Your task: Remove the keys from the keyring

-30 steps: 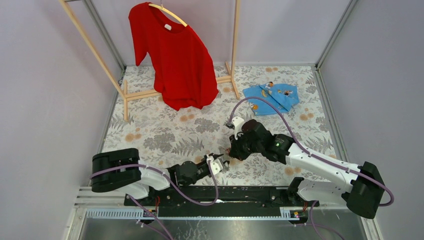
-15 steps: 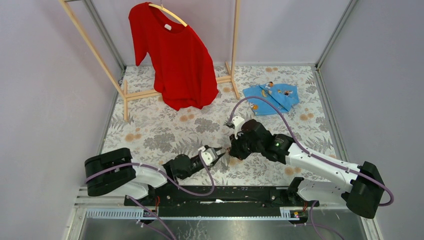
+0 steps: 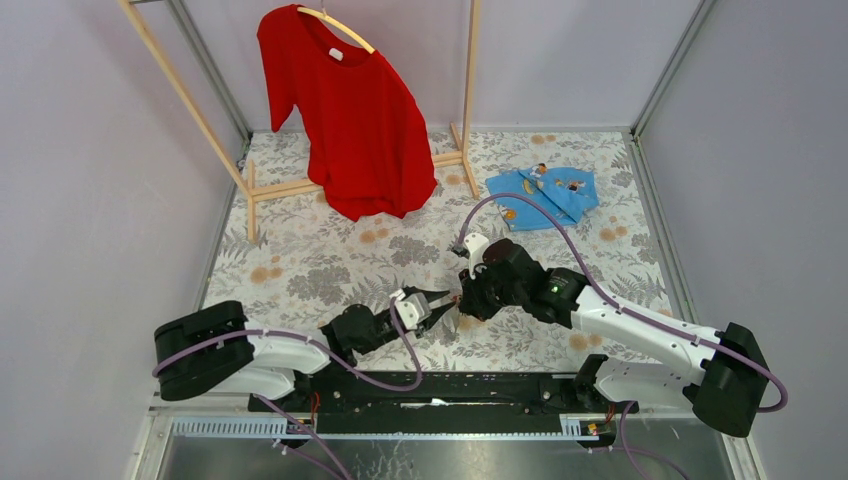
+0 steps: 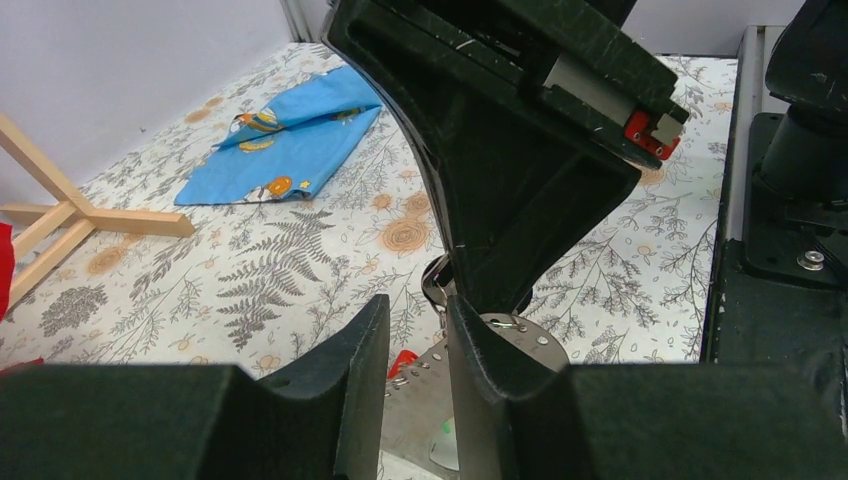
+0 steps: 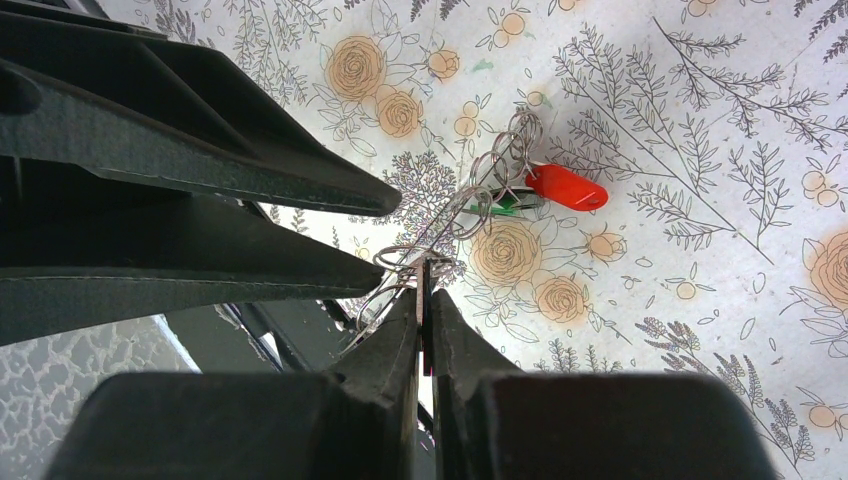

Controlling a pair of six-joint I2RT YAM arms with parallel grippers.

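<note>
Thin silver wire, coiled into several small loops, is what my right wrist camera shows of the keyring. It runs from the right gripper, whose fingers are pressed together on one strand of it, out to a red key and a green key just beside each other. Both keys show against the flowered tablecloth, though I cannot tell whether they rest on it or hang above it (a third key I cannot make out). From the top camera all this sits near the middle of the table's near half, where the two arms meet tip to tip. The left gripper comes in from the left with its fingers a narrow gap apart. Its wrist camera shows a flat grey metal piece and a speck of red in that gap, and I cannot tell whether either finger touches them. Far off to the right lies a folded blue cloth. At the far left a red shirt hangs on a wooden rack.
</note>
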